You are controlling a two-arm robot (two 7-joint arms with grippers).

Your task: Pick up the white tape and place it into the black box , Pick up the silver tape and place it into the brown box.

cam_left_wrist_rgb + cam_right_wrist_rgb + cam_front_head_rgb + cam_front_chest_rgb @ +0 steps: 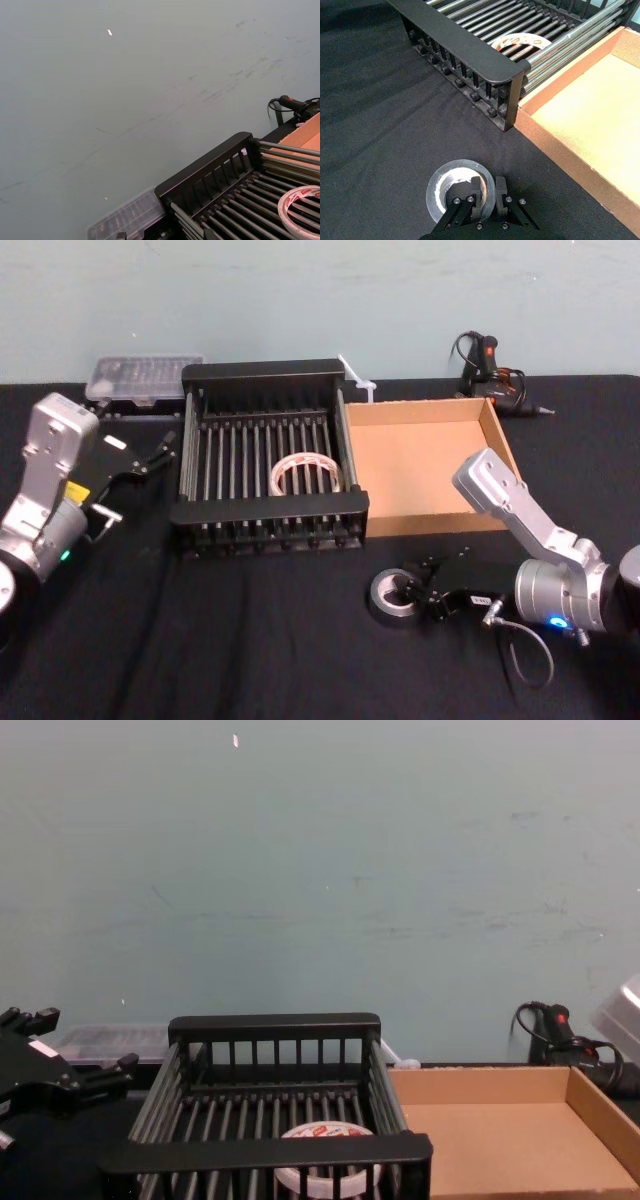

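Pinching the silver tape [392,595] by its wall, at five o'clock of the black box [270,508], the right gripper [489,184], fingers clamped, needed, in my judgement, a straight lift before swinging toward one o'clock over the brown box [420,470]; the left gripper [156,454] sat spread at nine o'clock.

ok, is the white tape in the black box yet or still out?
In. The white tape lies flat on the barred bottom of the black box, near the front wall; nothing holds it.
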